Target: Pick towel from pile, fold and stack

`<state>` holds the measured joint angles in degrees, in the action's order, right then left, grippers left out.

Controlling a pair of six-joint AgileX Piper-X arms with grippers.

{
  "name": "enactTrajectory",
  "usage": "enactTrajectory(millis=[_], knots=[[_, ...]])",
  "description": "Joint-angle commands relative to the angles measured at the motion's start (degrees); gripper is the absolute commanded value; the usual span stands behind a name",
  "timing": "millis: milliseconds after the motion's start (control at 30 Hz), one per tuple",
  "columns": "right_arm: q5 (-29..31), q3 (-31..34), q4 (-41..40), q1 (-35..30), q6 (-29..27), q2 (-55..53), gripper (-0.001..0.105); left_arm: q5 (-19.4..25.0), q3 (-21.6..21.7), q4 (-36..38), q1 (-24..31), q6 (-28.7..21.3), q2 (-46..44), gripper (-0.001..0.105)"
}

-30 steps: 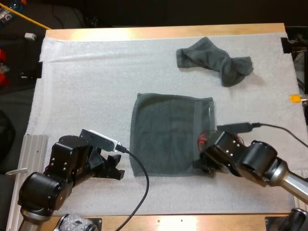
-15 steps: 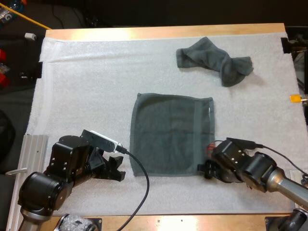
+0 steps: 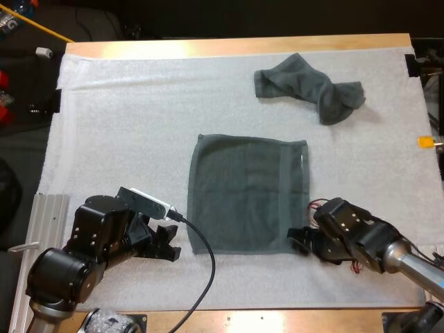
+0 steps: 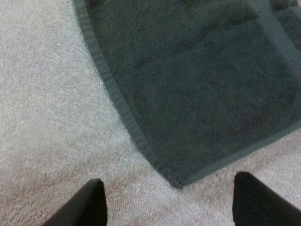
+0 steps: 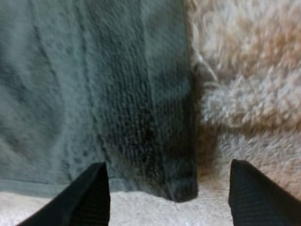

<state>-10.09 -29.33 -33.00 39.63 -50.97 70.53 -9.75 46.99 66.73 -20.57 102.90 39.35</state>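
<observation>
- On the left gripper [image 4: 170, 200] the two black fingers stand wide apart and hold nothing, with only bare white mat [image 3: 125, 139] between the tips.
- Just ahead of those tips lies the near left corner of the flat towel [image 3: 246, 191]. The fingers sit clear of its hem and do not touch it.
- On the right gripper [image 5: 170, 195] the fingers are spread as well and grip nothing. They straddle the towel's near right corner, one tip on the cloth side and the other over the mat.
- That gripper hangs very close over the corner. Whether either tip actually touches the cloth, I cannot tell.
- From behind the arms, the left gripper is held well above the mat just left of the towel's near edge, and the right gripper is at the towel's near right corner. Both arms reach in from the near side.
- The flat towel is dark grey-green and lies spread out, roughly square, around the middle of the mat and a little to the right. A woven band runs along its right side.
- A crumpled towel [image 3: 309, 87] of the same colour lies bunched toward the far right of the mat, well apart from the flat one.
- The mat covers most of the wooden table [image 3: 236, 47], leaving a strip of wood bare along the far edge.
</observation>
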Motion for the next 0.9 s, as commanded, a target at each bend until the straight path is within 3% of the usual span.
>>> enactTrajectory(millis=[0, 300, 467, 767, 867], knots=[[-1.3, 0.0, 0.8, -0.2, 0.2, 0.7, 0.054, -0.3, -0.2, 0.2, 0.1, 0.1, -0.3, 0.055], [-0.4, 0.0, 2.7, -0.2, 0.2, 4.0, 0.05, -0.3, -0.2, 0.2, 0.1, 0.1, -0.3, 0.055], [0.5, 0.0, 2.7, -0.2, 0.2, 4.0, 0.025, -1.2, -0.3, 0.2, 0.1, 0.1, -0.2, 0.055], [0.9, 0.0, 2.7, -0.2, -0.3, 4.0, 0.0, -3.0, -2.8, -1.3, 0.1, 0.1, -0.2, 0.055], [0.9, 0.0, 2.6, -0.1, -0.5, 4.0, 0.0, -3.0, -3.5, -1.4, 0.1, 0.1, 0.3, 0.055]])
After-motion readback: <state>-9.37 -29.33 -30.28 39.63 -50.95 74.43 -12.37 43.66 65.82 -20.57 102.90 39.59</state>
